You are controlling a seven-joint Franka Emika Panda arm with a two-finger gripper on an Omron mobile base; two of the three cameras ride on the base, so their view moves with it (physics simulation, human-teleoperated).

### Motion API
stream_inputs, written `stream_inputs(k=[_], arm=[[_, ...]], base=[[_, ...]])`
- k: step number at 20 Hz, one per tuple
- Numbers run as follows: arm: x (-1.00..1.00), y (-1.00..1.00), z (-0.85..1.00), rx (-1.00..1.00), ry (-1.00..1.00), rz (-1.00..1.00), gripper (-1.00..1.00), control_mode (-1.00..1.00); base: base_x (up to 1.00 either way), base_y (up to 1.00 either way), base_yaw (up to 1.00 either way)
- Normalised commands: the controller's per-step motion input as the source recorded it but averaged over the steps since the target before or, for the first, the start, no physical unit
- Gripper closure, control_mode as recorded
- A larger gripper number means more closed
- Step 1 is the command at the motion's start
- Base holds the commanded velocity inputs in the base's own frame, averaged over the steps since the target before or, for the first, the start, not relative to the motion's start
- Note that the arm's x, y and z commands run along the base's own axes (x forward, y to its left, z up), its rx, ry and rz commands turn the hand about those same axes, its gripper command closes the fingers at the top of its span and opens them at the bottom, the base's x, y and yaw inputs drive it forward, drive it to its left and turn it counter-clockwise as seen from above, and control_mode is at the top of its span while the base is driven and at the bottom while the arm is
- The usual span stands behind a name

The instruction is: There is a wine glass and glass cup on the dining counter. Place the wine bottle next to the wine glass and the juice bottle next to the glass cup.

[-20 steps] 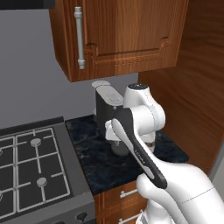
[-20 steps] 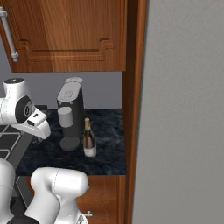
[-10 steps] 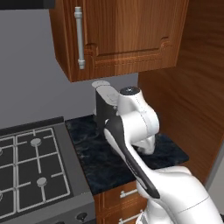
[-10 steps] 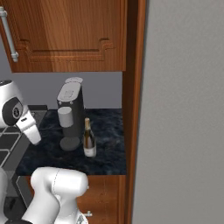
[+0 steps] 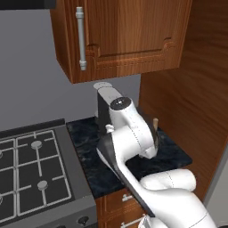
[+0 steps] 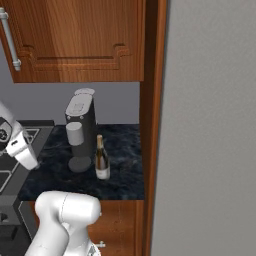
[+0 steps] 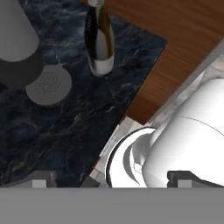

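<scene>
The wine bottle (image 6: 102, 160) is slim and dark with a tan-topped neck and a pale label. It stands upright on the small black counter (image 6: 120, 180), just right of a grey coffee machine (image 6: 81, 127). In the hand view the wine bottle (image 7: 99, 39) is at the top, well ahead of my gripper (image 7: 114, 178). The gripper is open, its dark fingertips (image 7: 43, 177) far apart with nothing between them. In the left base view my arm covers the wine bottle (image 5: 155, 122) except its neck top. The wine glass, glass cup, juice bottle and dining counter are out of view.
A gas stove (image 5: 31, 173) adjoins the small black counter (image 5: 171, 153) on the left. A wooden wall cabinet (image 5: 129, 35) hangs above and a wooden side panel (image 5: 191, 98) closes the right. The coffee machine's round drip base (image 7: 48, 85) lies close to the bottle.
My arm has swung and folded over the small counter, now covering the coffee machine in the left base view. The bottle and the base have stayed put, and the gripper has stayed open.
</scene>
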Motion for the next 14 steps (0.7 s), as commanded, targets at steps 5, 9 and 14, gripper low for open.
stream_inputs(k=[5, 9, 14], arm=[[-0.01, -0.05, -0.09, -0.13, -0.19, -0.18, -1.0, -1.0], [-0.07, -0.17, -0.01, -0.04, -0.11, -0.03, -1.0, -1.0], [-0.06, -0.29, 0.0, 0.03, -0.02, 0.0, -1.0, -1.0]], base=[[0.0, 0.0, 0.0], [0.0, 0.0, 0.0], [0.0, 0.0, 0.0]])
